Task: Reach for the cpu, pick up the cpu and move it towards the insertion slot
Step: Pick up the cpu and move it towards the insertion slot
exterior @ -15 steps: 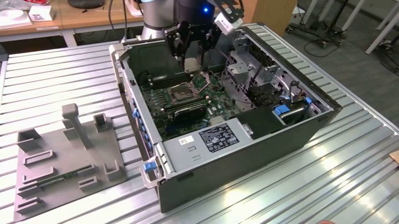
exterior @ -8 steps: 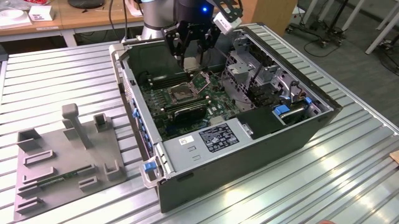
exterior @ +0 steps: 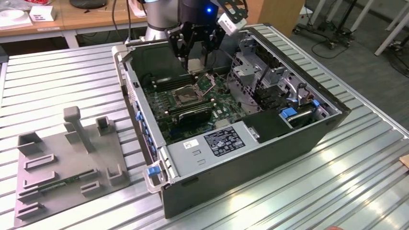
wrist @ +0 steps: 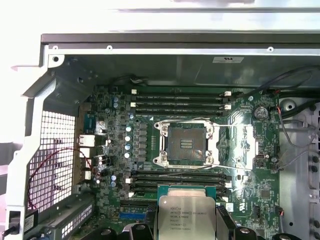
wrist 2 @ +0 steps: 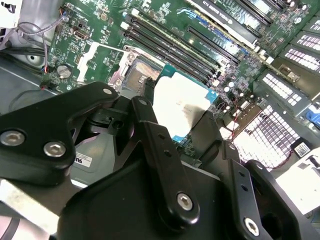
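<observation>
My gripper [exterior: 195, 63] hangs inside the open computer case [exterior: 319, 129], shut on the cpu [wrist: 186, 215]. The cpu is a pale silver square chip with a green edge, clamped between the two black fingers [wrist 2: 145, 112], and it shows in both wrist views [wrist 2: 181, 106]. The insertion slot [wrist: 185, 144] is a square socket with a shiny metal frame and a dark centre; its bracket is swung open on the green board. In the first wrist view the cpu floats above the board, a short way off the slot, over the black memory slots. In the exterior view the slot [exterior: 187, 94] lies below and in front of the gripper.
Long black memory slots [wrist: 177, 102] flank the socket on both sides. A grey power supply box [exterior: 217, 142] and a metal drive cage [exterior: 271, 79] crowd the case. A grey fixture block [exterior: 70, 163] holding a green memory stick [exterior: 61, 183] sits at the exterior view's left on the slatted table [exterior: 357, 187].
</observation>
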Robot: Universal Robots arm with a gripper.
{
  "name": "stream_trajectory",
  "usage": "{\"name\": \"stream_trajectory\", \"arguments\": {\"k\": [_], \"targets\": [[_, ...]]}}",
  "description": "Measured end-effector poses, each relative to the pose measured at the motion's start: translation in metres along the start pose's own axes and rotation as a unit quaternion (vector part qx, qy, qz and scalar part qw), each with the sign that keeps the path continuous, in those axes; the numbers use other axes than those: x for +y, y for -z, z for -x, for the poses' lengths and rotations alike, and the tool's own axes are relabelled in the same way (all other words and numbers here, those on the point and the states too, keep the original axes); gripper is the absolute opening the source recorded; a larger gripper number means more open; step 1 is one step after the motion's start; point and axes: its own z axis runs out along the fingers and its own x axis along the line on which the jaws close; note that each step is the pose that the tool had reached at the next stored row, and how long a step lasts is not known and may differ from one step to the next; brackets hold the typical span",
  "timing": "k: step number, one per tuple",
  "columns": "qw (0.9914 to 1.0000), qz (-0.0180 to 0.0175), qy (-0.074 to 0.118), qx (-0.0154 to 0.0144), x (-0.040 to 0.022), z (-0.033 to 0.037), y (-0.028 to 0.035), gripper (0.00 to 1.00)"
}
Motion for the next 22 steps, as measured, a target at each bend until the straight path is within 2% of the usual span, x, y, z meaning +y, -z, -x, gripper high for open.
{"name": "stream_trajectory", "arguments": {"k": [11,22], "targets": [[1.0,0.0,0.0,0.0,0.0107,0.0002,-0.0012,0.54],[1.0,0.0,0.0,0.0,0.0274,0.0005,-0.0026,0.54]]}}
